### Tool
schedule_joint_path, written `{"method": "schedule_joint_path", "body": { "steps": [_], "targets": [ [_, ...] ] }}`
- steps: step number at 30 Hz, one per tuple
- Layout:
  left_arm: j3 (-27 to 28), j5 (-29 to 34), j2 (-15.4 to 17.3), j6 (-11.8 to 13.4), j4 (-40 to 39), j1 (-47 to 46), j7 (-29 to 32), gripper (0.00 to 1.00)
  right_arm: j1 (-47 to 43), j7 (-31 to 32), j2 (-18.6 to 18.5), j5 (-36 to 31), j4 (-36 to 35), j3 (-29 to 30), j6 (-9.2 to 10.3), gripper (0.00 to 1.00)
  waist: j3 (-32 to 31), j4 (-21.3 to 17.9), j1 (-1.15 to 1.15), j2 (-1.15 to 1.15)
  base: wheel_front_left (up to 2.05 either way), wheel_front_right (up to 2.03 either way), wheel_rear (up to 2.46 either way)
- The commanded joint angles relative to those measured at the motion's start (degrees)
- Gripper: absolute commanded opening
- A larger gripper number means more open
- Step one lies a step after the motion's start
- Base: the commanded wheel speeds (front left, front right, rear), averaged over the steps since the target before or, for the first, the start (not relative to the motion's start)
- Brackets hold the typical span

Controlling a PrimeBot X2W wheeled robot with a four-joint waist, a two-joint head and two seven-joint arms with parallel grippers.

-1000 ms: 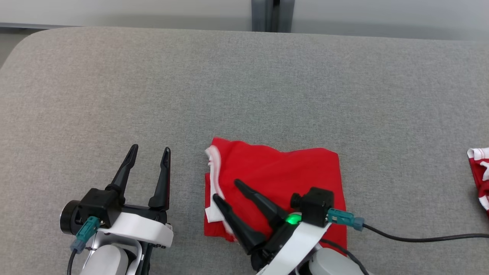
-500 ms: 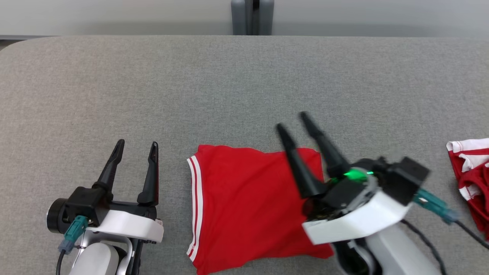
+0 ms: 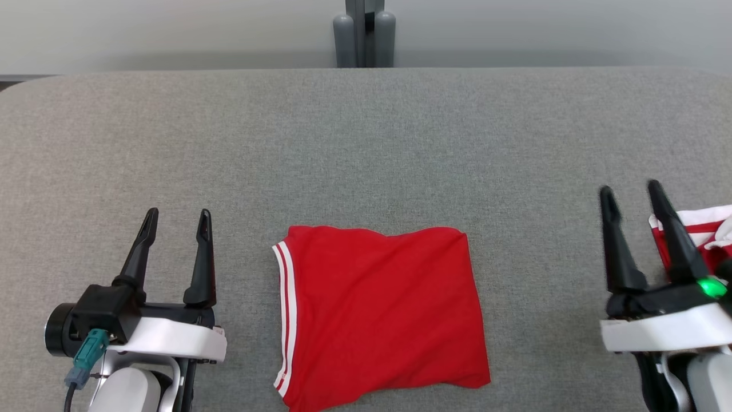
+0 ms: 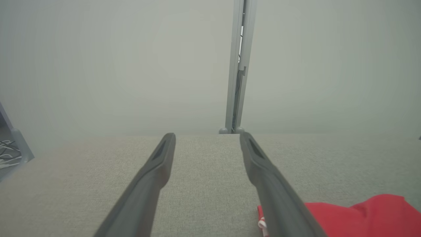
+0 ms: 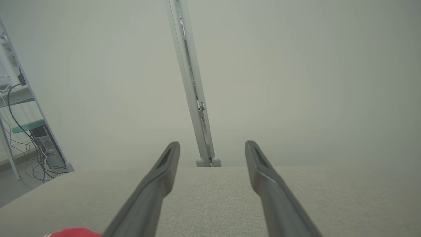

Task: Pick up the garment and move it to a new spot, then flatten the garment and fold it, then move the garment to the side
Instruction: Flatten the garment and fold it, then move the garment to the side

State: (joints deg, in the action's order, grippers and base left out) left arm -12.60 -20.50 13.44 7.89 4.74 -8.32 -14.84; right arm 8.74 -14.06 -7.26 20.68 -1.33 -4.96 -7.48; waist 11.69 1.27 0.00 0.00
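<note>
Head view: folded red garment [image 3: 380, 312] lies flat on grey padded table [image 3: 366, 143], near the front edge, roughly centred between the two arms. Shape is a rough rectangle with white stripes [image 3: 284, 320] down its left edge, the bottom edge a bit uneven. Left gripper [image 3: 178, 214] sits at lower left, jaws spread wide, nothing between them, well apart from the garment's striped edge. Right gripper [image 3: 630, 189] sits at lower right, jaws also spread wide and empty, apart from the garment's right edge, with a green light on its body. Second red-and-white cloth [image 3: 695, 220] sits bunched at the right border; one right finger overlaps it in this view, contact cannot be told. Grey post [image 3: 363, 34] stands behind the table's far edge. Left wrist view: dark fingers [image 4: 154, 177] wide apart over bare table, garment at lower right corner. Right wrist view: fingers [image 5: 158, 184] wide apart, a sliver of red at bottom left, shelf with cables [image 5: 29, 131] off the table's left.
</note>
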Motion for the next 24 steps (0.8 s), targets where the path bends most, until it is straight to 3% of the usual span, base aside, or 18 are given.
{"method": "schedule_joint_path", "body": {
  "steps": [1,11,24],
  "targets": [
    [0.3,0.3,0.2,0.0,0.0,0.6,-0.3,1.00,-1.6,1.0,-0.8,-1.5,0.4,1.9,-0.03,1.00,-0.7,0.2,0.00,0.00,0.00,0.00,0.00],
    [-1.3,3.1,0.7,-0.5,0.9,2.3,-0.3,1.00,-10.0,6.0,-1.1,-7.9,1.9,7.2,-0.03,1.00,-4.5,2.0,0.00,0.00,0.00,0.00,0.00],
    [-2.2,4.1,1.2,-0.5,1.2,2.8,-0.3,1.00,-13.0,8.0,0.4,-8.6,0.1,8.5,-0.03,1.00,-5.7,2.4,0.00,0.00,0.00,0.00,0.00]
  ]
}}
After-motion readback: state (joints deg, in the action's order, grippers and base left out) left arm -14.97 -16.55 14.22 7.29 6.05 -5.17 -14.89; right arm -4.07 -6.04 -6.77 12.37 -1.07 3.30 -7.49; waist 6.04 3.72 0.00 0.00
